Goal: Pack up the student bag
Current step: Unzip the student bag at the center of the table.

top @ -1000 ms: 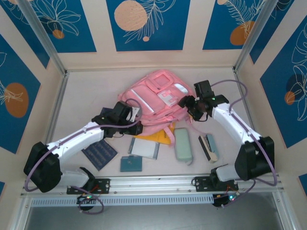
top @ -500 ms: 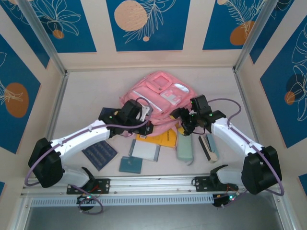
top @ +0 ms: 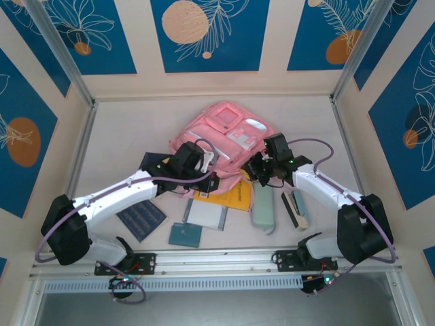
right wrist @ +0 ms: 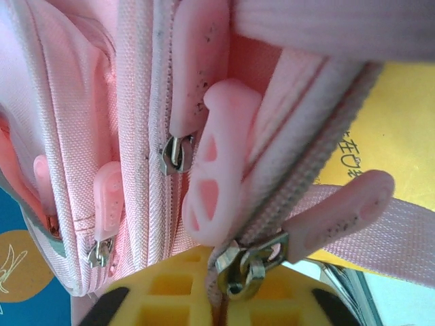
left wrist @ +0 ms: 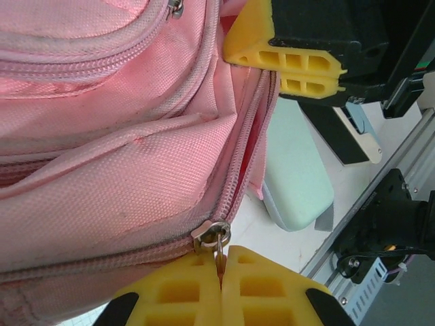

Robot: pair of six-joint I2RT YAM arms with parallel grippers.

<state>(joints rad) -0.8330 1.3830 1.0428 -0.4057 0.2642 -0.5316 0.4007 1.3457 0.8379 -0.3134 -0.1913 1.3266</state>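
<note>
student bag (top: 228, 129) | zip (left wrist: 241, 156): long axis runs along the bag's arm-side edge, left claw (left wrist: 221, 272) to right claw (right wrist: 217, 278) | left claw: pinching metal pull (left wrist: 217, 238) | right claw: pinching zip edge beside second pull (right wrist: 248, 265)

We find two arms of one build. The left arm (top: 112, 197) and the right arm (top: 325, 190) carry glossy white link shells between bulky black joint housings (top: 64, 234). A purple cable (top: 40, 248) loops from the left shoulder housing, and a second purple cable (top: 318, 143) arcs off the right wrist. The black base brackets (top: 129, 261) each show a small green indicator light (top: 328, 278). The left gripper (left wrist: 221, 275) has yellow moulded fingers (left wrist: 177, 295) with rectangular recesses and black corner caps. The right gripper (right wrist: 216, 299) has the same yellow ribbed moulding, mounted on a black body (left wrist: 326, 20).
</note>
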